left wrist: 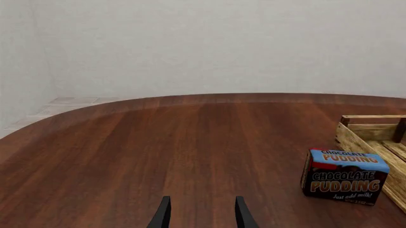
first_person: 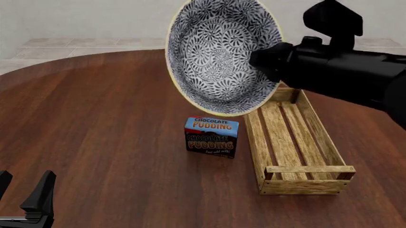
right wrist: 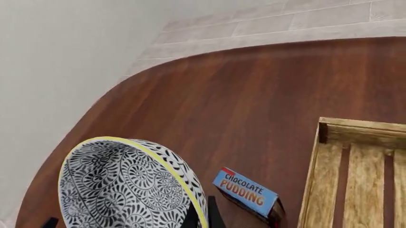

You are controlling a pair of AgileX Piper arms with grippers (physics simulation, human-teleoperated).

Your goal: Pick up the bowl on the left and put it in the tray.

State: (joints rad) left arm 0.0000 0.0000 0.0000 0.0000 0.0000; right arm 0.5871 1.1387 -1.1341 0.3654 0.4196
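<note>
The bowl [first_person: 219, 54], blue-grey and white floral with a cream rim, hangs high above the table, tipped on edge with its inside facing the front camera. My right gripper [first_person: 266, 59] is shut on its rim at the right side. The right wrist view shows the bowl [right wrist: 120, 185] close up, with the right gripper [right wrist: 201, 218] pinching its rim. The tray [first_person: 254, 142], a long light wooden crate, lies on the table below and to the right of the bowl, with nothing in it. My left gripper [first_person: 24, 190] stands open at the near left, holding nothing, seen as the left gripper [left wrist: 203, 216].
A blue chocolate pudding box [first_person: 212, 137] stands on the dark wooden table just left of the tray. The box [left wrist: 344, 176] and tray [left wrist: 371, 133] also show in the left wrist view, the box [right wrist: 247, 194] and tray [right wrist: 362, 127] in the right wrist view.
</note>
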